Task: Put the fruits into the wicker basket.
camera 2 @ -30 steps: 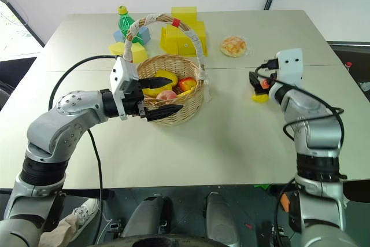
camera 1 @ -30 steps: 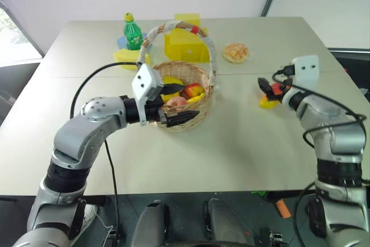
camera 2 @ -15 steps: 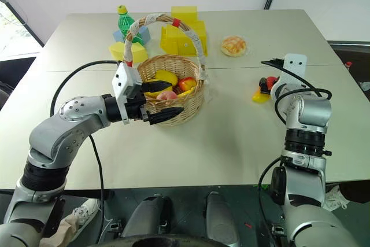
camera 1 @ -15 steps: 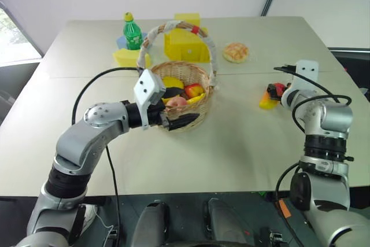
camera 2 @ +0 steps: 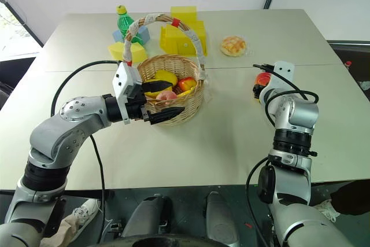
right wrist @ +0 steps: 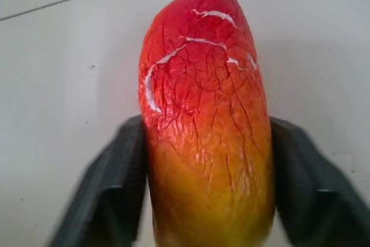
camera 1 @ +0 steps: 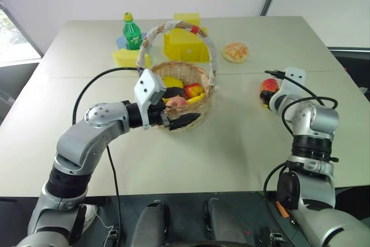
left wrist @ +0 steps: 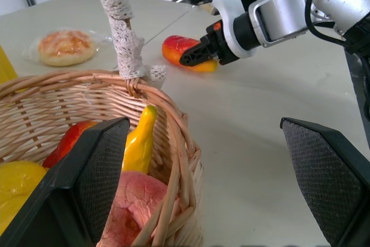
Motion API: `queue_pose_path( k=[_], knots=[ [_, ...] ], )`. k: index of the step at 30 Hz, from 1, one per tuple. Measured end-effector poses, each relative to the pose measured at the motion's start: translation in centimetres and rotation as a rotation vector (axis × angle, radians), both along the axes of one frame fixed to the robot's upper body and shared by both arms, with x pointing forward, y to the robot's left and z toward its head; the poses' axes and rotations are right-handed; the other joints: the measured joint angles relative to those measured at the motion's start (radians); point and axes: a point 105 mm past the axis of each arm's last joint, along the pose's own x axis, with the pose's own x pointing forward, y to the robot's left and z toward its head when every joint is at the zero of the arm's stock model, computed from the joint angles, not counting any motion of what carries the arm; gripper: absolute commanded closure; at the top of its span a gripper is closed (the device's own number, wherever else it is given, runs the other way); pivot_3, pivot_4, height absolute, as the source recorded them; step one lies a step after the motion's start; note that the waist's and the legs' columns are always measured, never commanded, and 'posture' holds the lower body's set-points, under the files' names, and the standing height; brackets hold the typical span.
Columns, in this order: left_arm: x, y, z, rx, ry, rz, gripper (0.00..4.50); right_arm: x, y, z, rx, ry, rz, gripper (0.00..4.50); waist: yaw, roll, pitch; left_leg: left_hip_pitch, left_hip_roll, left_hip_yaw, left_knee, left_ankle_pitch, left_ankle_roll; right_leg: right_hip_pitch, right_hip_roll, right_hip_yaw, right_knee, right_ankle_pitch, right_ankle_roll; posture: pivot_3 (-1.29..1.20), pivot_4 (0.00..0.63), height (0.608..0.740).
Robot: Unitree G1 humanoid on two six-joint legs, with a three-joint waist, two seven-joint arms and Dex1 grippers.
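The wicker basket (camera 1: pixel 202 73) stands mid-table and holds a banana (left wrist: pixel 139 142), a pink peach (left wrist: pixel 137 203), a red-yellow apple (left wrist: pixel 70 140) and a yellow oval fruit (left wrist: pixel 14 179). My left gripper (camera 1: pixel 178 107) is open and level at the basket's near rim, one finger over the fruit inside and the other outside the wall. To the right of the basket a red-to-yellow mango (right wrist: pixel 207 114) lies on the table. My right gripper (camera 1: pixel 266 94) is closing on it, its fingers (right wrist: pixel 121 172) at both sides.
A bread bun (camera 1: pixel 236 52) lies behind the mango. At the far side stand a green bottle (camera 1: pixel 132 32) and yellow blocks (camera 1: pixel 186 44). The table's right edge (camera 1: pixel 352 85) is close to my right arm.
My right gripper has dropped down onto the mango and its fingers are closing in on the mango's sides. The left arm and the basket have kept still.
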Motion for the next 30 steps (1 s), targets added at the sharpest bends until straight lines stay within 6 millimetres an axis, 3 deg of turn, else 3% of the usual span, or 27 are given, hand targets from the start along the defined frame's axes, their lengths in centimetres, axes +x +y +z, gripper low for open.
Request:
queue_pose_path(
  k=[6, 11, 14, 16, 21, 25, 30],
  knots=[
    [0.1, 0.6, -0.1, 0.007, 0.002, 0.018, 0.00, -0.6, 0.5, 0.8, -0.117, -0.031, 0.090, 2.71, 0.002, 0.000, 0.000, 0.000, 0.000, 0.000, 0.000, 0.000, 0.000, 0.000, 0.000, 0.000, 0.000, 0.000, 0.000, 0.00, 0.150, 0.740],
    [0.5, 4.7, 0.3, -0.021, 0.008, 0.130, 0.00, -2.9, 1.0, 4.8, -0.369, -0.163, 0.346, 2.71, 0.004, 0.001, 0.000, -0.001, 0.000, 0.000, -0.001, 0.000, 0.001, -0.001, 0.000, 0.000, -0.002, 0.000, 0.000, 0.00, 0.150, 0.740],
    [0.5, 7.3, 0.8, -0.053, 0.007, 0.182, 0.00, -5.5, 3.7, 7.0, -0.463, -0.256, 0.632, 2.71, 0.002, 0.001, 0.001, 0.000, 0.001, 0.000, -0.001, -0.001, 0.001, 0.000, 0.001, 0.000, -0.002, -0.001, 0.001, 0.00, 0.150, 0.740],
    [0.4, 8.9, 0.6, -0.048, 0.018, 0.218, 0.00, -7.6, 5.9, 7.4, -0.482, -0.286, 0.833, 2.71, 0.003, 0.000, 0.001, 0.001, 0.002, 0.000, -0.001, -0.001, 0.001, 0.002, 0.001, 0.000, -0.003, -0.001, 0.001, 0.00, 0.150, 0.740],
    [0.3, 10.5, -0.2, -0.040, 0.040, 0.239, 0.00, -12.5, 12.6, 8.7, -0.373, -0.386, 1.263, 2.71, 0.003, 0.000, 0.001, 0.004, 0.003, 0.000, -0.001, -0.001, 0.001, 0.004, 0.001, 0.000, -0.003, -0.001, 0.001, 0.00, 0.150, 0.740],
    [0.4, 11.0, -0.3, -0.044, 0.034, 0.252, 0.00, -12.1, 16.6, 10.0, -0.312, -0.458, 1.336, 2.71, 0.001, -0.001, 0.001, 0.005, 0.003, 0.000, -0.001, -0.001, 0.001, 0.004, 0.000, 0.000, -0.002, -0.001, 0.000, 0.00, 0.150, 0.740],
    [0.2, 11.2, -0.9, -0.043, 0.049, 0.266, 0.00, -8.9, 20.3, 9.4, -0.260, -0.420, 1.269, 2.71, 0.005, -0.001, 0.001, 0.004, 0.002, 0.000, -0.002, -0.001, 0.001, 0.002, -0.002, 0.000, -0.001, -0.001, -0.001, 0.00, 0.150, 0.740]
  ],
)
